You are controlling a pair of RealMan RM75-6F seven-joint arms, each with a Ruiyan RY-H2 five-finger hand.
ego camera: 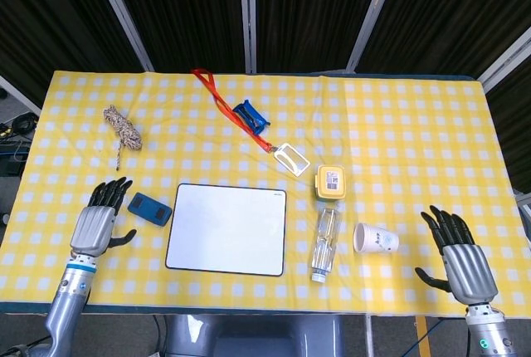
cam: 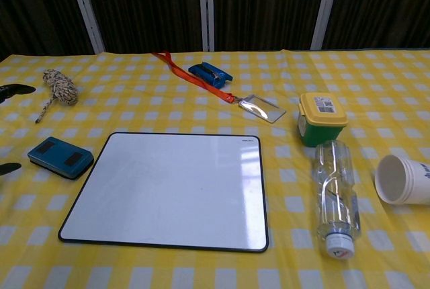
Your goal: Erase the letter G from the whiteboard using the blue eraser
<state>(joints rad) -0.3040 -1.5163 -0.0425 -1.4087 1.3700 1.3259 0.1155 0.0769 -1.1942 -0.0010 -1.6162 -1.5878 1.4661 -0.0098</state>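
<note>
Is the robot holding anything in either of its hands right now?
No. The left hand is open beside the blue eraser, which lies on the table. The right hand is open too, fingers spread, apart from the paper cup.

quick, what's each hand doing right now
Left hand: open, holding nothing; the blue eraser lies on the table beside it.
Right hand: open, fingers spread, holding nothing.

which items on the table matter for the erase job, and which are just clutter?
Job: whiteboard, blue eraser lying on the cloth left of it, left hand open beside the eraser.

Clutter: rope bundle, orange lanyard with badge, blue clip, yellow-lidded box, plastic bottle, paper cup.
</note>
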